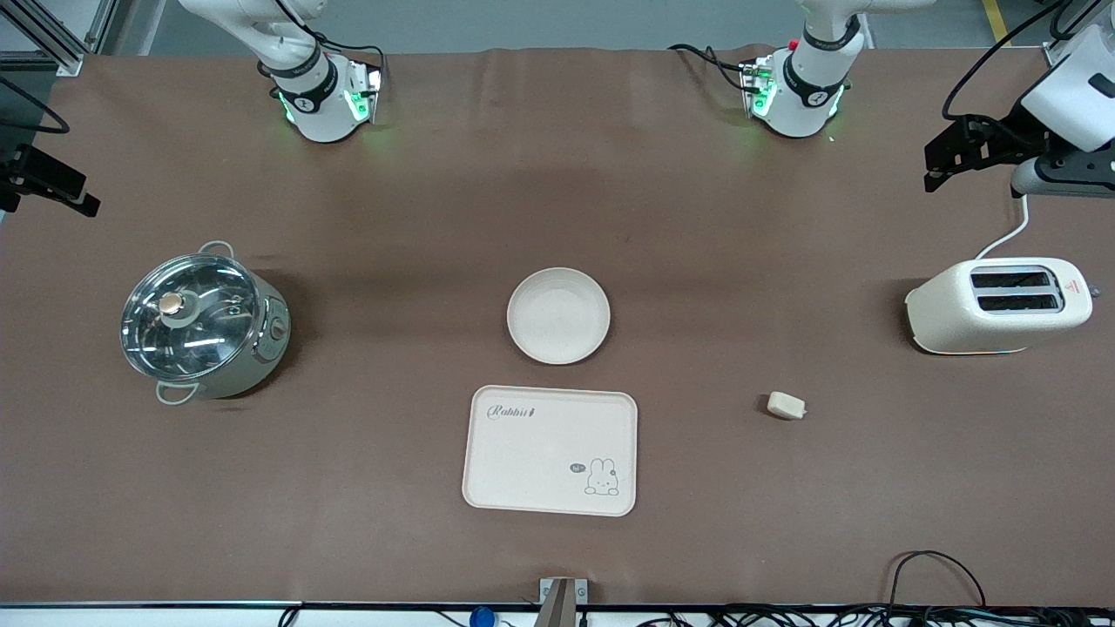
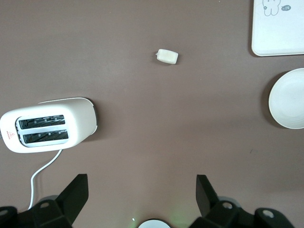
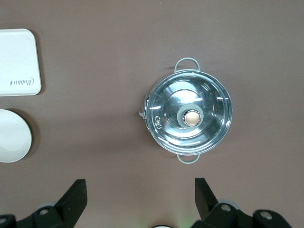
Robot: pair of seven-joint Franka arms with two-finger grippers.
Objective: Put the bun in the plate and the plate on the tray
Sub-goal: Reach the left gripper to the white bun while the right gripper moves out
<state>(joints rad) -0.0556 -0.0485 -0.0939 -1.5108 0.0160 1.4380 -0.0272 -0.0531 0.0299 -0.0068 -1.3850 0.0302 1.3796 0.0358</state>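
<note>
The bun (image 1: pixel 786 405) lies on the brown table between the tray and the toaster; it also shows in the left wrist view (image 2: pixel 167 56). The empty round plate (image 1: pixel 558 315) sits mid-table, and the Rabbit tray (image 1: pixel 550 450) lies just nearer the front camera, apart from it. My left gripper (image 2: pixel 141 190) is open and empty, held high over the left arm's end of the table (image 1: pixel 945 161). My right gripper (image 3: pixel 140 192) is open and empty, held high over the right arm's end (image 1: pixel 61 196). Both arms wait.
A cream toaster (image 1: pixel 999 305) with a white cord stands at the left arm's end. A steel pot with a glass lid (image 1: pixel 205 322) stands at the right arm's end. Cables run along the table's front edge.
</note>
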